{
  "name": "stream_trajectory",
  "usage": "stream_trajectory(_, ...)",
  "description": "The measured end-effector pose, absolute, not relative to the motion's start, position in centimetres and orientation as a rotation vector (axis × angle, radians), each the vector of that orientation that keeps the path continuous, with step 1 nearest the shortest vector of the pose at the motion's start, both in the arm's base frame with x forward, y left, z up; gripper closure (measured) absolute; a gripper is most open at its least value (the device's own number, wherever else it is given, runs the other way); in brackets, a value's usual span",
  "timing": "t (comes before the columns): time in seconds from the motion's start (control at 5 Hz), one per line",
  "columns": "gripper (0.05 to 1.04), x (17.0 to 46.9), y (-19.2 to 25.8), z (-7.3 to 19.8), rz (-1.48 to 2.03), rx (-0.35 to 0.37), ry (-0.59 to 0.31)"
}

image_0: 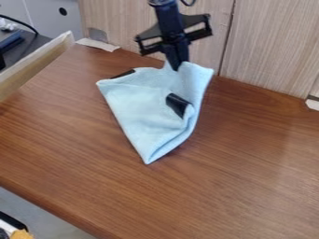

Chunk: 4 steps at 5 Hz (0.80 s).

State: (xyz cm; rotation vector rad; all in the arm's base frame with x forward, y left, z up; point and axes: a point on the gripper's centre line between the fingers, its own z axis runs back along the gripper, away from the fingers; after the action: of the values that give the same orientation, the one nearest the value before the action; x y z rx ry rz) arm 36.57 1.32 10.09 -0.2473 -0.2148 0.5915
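The black gripper [176, 65] hangs down at the upper middle of the camera view, shut on the top edge of a light blue cloth [140, 105]. Where it is pinched, the cloth rises into a peak, and its right side stands up in a fold. The lower part tapers to a point toward the table's front. A black patch [178, 104] shows on the cloth's right part, and a second dark piece [123, 74] lies at its upper left edge.
The brown wooden table [249, 172] extends around the cloth. Pale wood panels [274, 46] stand along its back edge, close behind the gripper. A wooden board [34, 65] slants along the left side, with dark objects beyond it.
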Motion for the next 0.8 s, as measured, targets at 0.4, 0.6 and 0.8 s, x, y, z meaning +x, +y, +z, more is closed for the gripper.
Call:
stream_trajectory(0.4, 1.024, 32.8, 4.1, 10.0, 0.587, -0.231, -0.223)
stream_trajectory(0.6, 1.025, 31.5, 5.1, 8.5, 0.603, -0.204, -0.211)
stream_trajectory(0.8, 1.025, 30.5, 5.8, 7.1, 0.619, -0.187, -0.216)
